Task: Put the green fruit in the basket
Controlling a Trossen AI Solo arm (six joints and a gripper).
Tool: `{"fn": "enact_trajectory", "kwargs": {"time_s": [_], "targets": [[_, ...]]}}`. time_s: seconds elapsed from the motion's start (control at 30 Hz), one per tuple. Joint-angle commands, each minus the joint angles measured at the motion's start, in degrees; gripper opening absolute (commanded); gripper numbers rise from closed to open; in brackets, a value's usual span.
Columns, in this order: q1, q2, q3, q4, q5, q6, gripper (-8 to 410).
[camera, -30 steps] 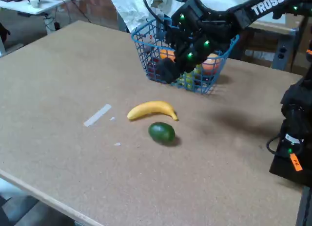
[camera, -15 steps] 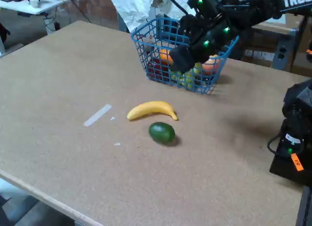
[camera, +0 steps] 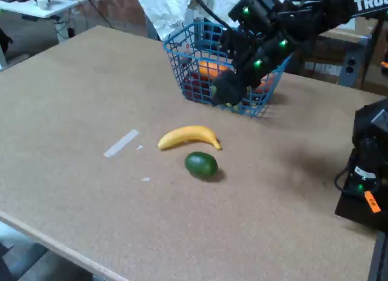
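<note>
Gripper (camera: 225, 93) before basket (camera: 182, 54) — green fruit (camera: 200, 164) apart.

This looks like a robotics lab or workshop: a plain brown fibreboard worktop (camera: 91, 111), a black robot arm with green lights (camera: 285, 23), a brick wall (camera: 118, 5) and a white equipment table (camera: 51, 3) behind.

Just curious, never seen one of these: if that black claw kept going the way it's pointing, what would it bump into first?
Probably the tabletop near the banana: the black gripper points down-left, away from the basket, though depth is unclear.
</note>
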Motion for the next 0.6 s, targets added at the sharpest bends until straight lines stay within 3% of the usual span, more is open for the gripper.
{"fn": "enact_trajectory", "kwargs": {"time_s": [0.0,0.27,0.57], "targets": [[0.09,1.46,0.02,-1.73,0.59,-2.73,387],[0.13,8.79,0.55,-1.66,0.59,-5.16,401],[0.42,19.82,7.69,-3.37,-2.75,-7.02,401]]}}
